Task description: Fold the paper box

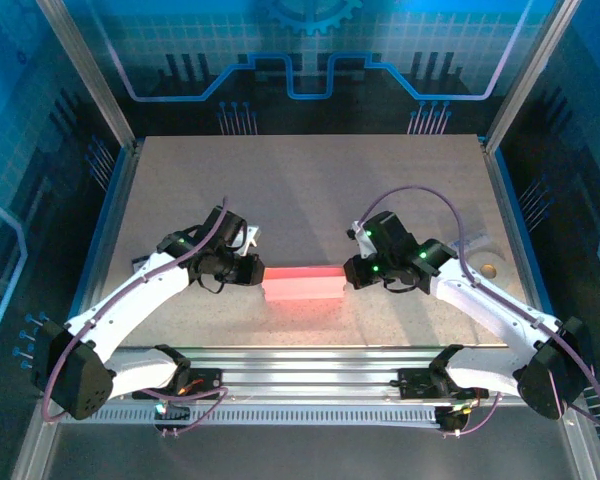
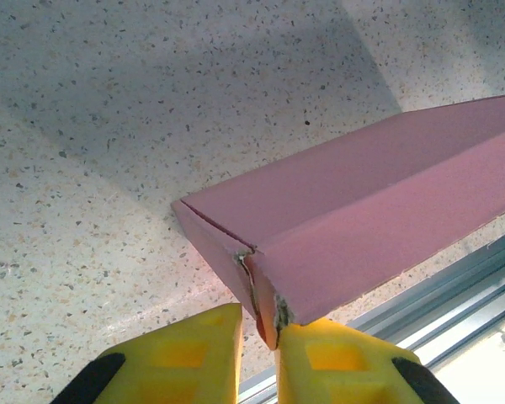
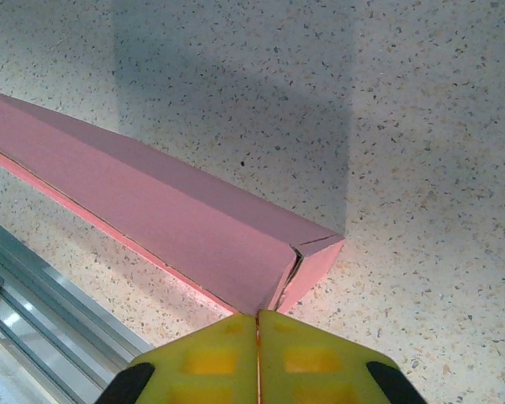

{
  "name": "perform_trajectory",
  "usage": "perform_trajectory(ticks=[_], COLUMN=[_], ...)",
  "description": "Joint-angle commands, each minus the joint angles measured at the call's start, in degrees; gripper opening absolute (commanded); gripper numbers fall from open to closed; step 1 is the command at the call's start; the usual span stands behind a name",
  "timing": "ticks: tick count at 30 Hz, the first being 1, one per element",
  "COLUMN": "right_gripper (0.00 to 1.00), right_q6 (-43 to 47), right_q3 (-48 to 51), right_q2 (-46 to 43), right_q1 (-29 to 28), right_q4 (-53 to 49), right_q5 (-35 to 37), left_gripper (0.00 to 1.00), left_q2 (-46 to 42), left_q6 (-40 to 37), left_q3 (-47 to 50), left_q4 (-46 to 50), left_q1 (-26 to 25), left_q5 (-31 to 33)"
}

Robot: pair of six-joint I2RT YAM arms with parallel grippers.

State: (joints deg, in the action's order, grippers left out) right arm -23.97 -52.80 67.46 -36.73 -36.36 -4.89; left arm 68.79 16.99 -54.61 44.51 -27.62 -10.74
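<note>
The pink paper box lies as a long folded shape across the near middle of the table, between my two grippers. My left gripper is at its left end. In the left wrist view the box's frayed corner edge runs down between the yellow fingers of the left gripper, pressed against the right finger, with a slit of table beside the left one. My right gripper is at the right end. In the right wrist view the right gripper is pinched together on a thin pink edge of the box.
A white tape roll sits on the table behind the right arm. An aluminium rail runs along the near table edge, close to the box's front side. Open speckled table surface stretches behind the box.
</note>
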Motion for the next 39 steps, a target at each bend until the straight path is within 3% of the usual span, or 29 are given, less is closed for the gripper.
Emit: perform_trajectory(ticks=[1, 15, 22, 39], right_gripper=[0.09, 0.16, 0.27, 0.25], right_q6=[-0.6, -1.8, -1.7, -3.8], right_q3=[1.0, 0.5, -1.6, -3.1], right_q2=[-0.2, -2.6, -5.5, 3.0], right_q1=[-0.4, -0.1, 2.5, 3.2], right_q4=[-1.8, -1.0, -1.2, 3.4], right_q5=[0.9, 0.0, -1.4, -2.5], left_gripper=[0.18, 0.19, 0.18, 0.19], left_q2=[-0.5, -1.0, -0.9, -1.2], left_q6=[0.5, 3.1, 3.2, 3.9], left_q3=[-1.1, 2.7, 2.8, 2.7], left_q4=[1.0, -1.3, -1.4, -1.8], left_q1=[-0.2, -1.5, -1.7, -2.5], left_q5=[-0.7, -1.0, -0.9, -0.8])
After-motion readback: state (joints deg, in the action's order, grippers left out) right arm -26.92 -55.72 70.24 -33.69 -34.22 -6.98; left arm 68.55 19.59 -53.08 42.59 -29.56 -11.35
